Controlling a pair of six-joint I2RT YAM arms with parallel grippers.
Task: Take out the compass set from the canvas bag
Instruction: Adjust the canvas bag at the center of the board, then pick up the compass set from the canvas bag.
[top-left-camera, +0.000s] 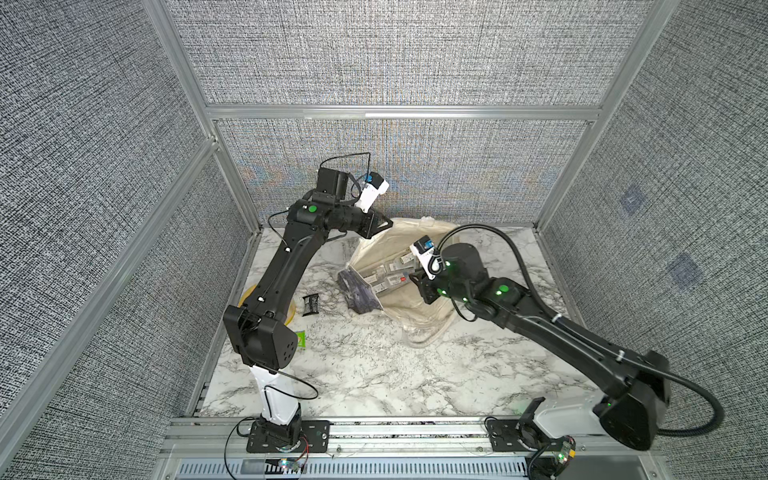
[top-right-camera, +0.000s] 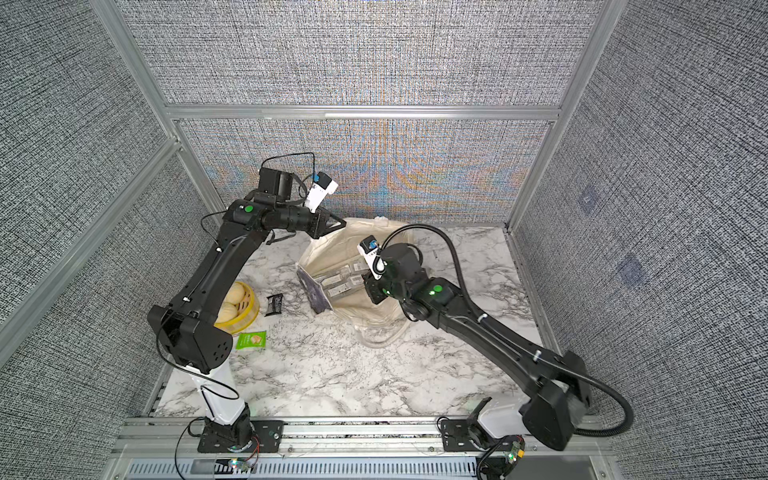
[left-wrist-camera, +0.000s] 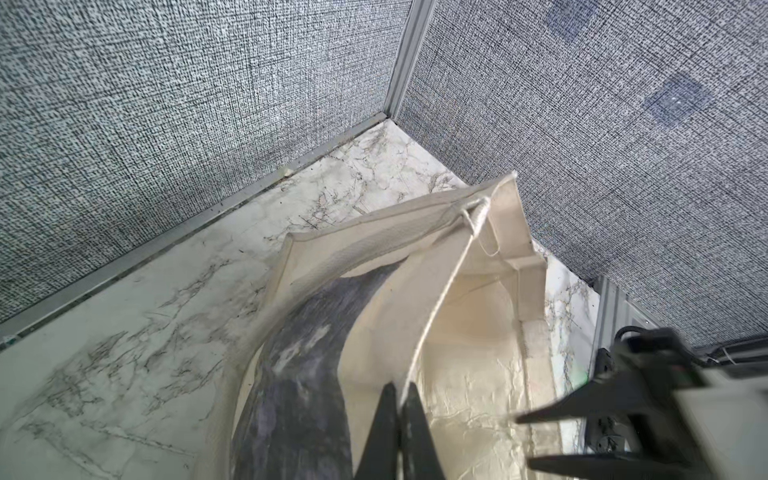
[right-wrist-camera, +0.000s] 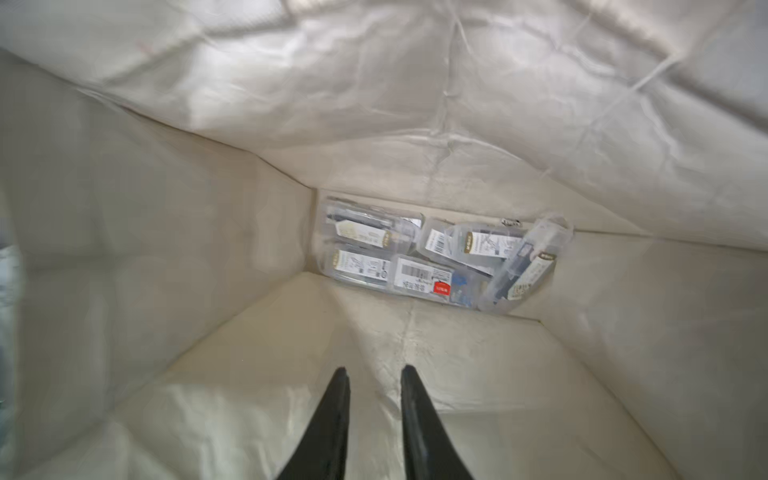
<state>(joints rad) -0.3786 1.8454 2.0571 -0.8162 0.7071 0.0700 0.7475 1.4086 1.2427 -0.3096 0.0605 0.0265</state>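
Reaching into the open mouth of the large cream canvas bag (top-left-camera: 405, 318) with dark grey-blue printed panels, the right gripper (right-wrist-camera: 372, 370) is seen with its jaws parted a little and nothing between them. At the centre of both top views the bag is lying tipped on the white marbled worktop (top-left-camera: 374, 374). Its rim (left-wrist-camera: 361, 224) is pinched and held up by the left gripper (left-wrist-camera: 400, 386), whose jaws are clenched on the cream edge.

Deep at the bottom of the bag, a huddle of clear plastic blister packs (right-wrist-camera: 415, 253) is revealed by the right wrist view. The same packs (top-left-camera: 384, 277) are glimpsed through the mouth in a top view. The compass set is judged to be among them, though which pack it is cannot be told.

A light load is expected: a stiff, slick shell, likely to skid on its neighbours and perhaps to crack if squeezed hard across its face. The tilted pack (right-wrist-camera: 528, 262), lying across the others, looks the easiest to take, by a thin edge rather than the broad face.

White paper labels are seen, with a barcode (right-wrist-camera: 417, 274), a small red sticker (right-wrist-camera: 441, 288) and brownish tabs. The print is too small and blurred to be read, and no brand can be made out.
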